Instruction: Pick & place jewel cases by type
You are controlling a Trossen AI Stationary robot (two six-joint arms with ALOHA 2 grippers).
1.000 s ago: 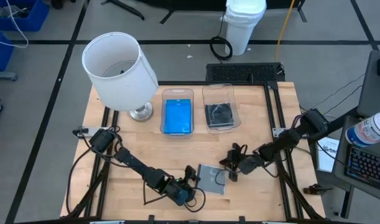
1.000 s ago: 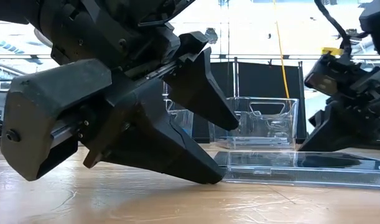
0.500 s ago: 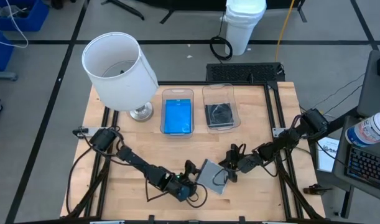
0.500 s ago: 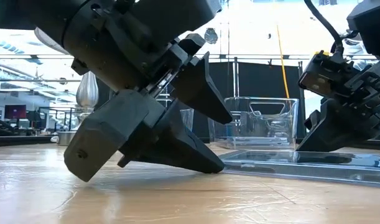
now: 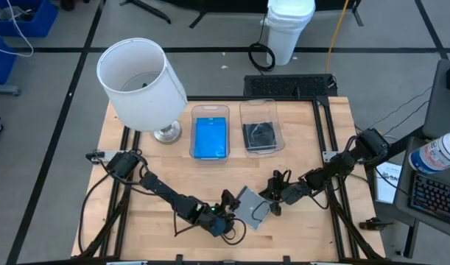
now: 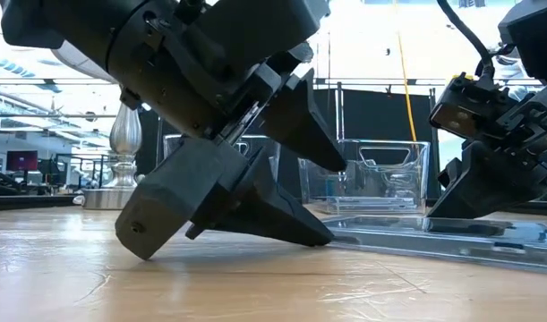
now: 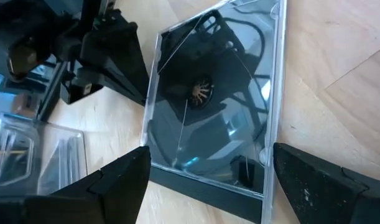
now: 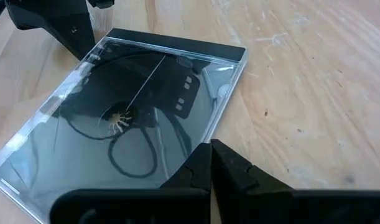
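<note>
One clear jewel case with a dark grey inside [image 5: 250,208] lies flat on the table's near middle. My left gripper [image 5: 223,213] is open at the case's left, low over the table, one finger on each side of the case's dark spine end [image 7: 202,190]. My right gripper [image 5: 275,197] is shut at the case's right side. Blue cases lie in the left clear bin [image 5: 210,137], and dark cases lie in the right bin [image 5: 261,134]. My left gripper comes in low from the table's left, its fingers slanting down to the wood. One finger [image 7: 118,183] meets the case's corner [image 7: 151,167] beside the spine. Whether the other finger [image 7: 320,183] touches the case, I cannot tell. The case lies flat. My right gripper has its shut fingers [image 8: 214,171] down on the case's right edge [image 8: 209,138], coming from the table's right and slanting down. The fingertips hide the exact spot. The case stays flat on the table under them.
A white-shaded lamp [image 5: 141,82] stands at the table's far left, next to the bins. Cables run along both arms. Bare wood lies between the bins and the case, and along the near edge.
My left gripper has moved toward the table's right and a little toward the far edge, staying open. The jewel case has turned about flat on the table, from nearly square to the edges to cornerwise. My right gripper has kept still at the case's right side.
</note>
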